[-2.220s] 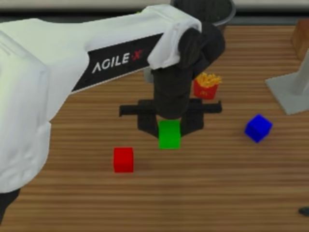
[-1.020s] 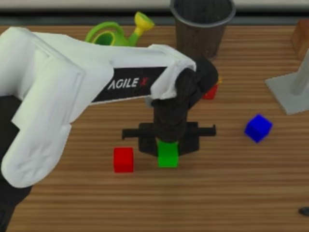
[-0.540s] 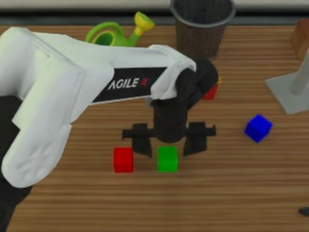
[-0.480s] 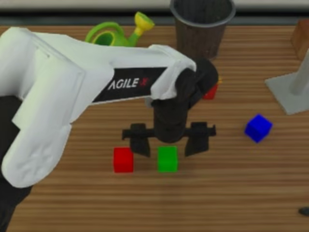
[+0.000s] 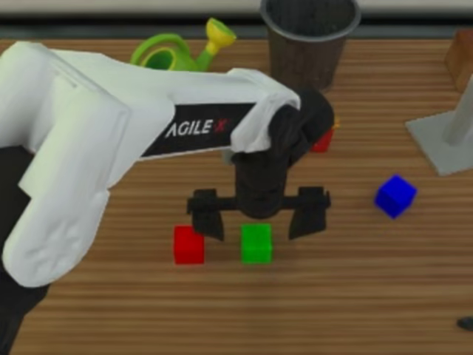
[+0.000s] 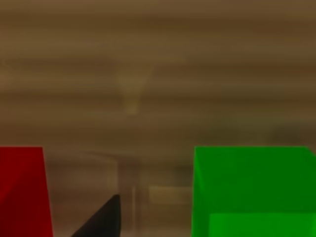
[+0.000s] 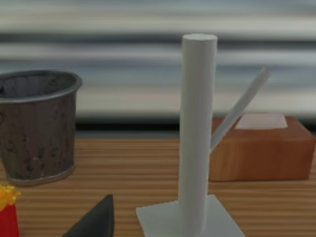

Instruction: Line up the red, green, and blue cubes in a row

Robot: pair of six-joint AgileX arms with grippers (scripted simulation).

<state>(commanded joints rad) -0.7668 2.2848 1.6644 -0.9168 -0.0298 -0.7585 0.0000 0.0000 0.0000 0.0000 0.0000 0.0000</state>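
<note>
green cube (image 5: pixel 256 243) on table beside red cube (image 5: pixel 188 245), left jaws spread

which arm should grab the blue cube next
Probably right: the blue cube lies on the table's right side, away from the red cube and green cube, where the open left claw sits.

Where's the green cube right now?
In the top view the green cube sits on the table near the middle, just right of the red cube, apart from it. The left pincer hangs open over it, not gripping.
</note>
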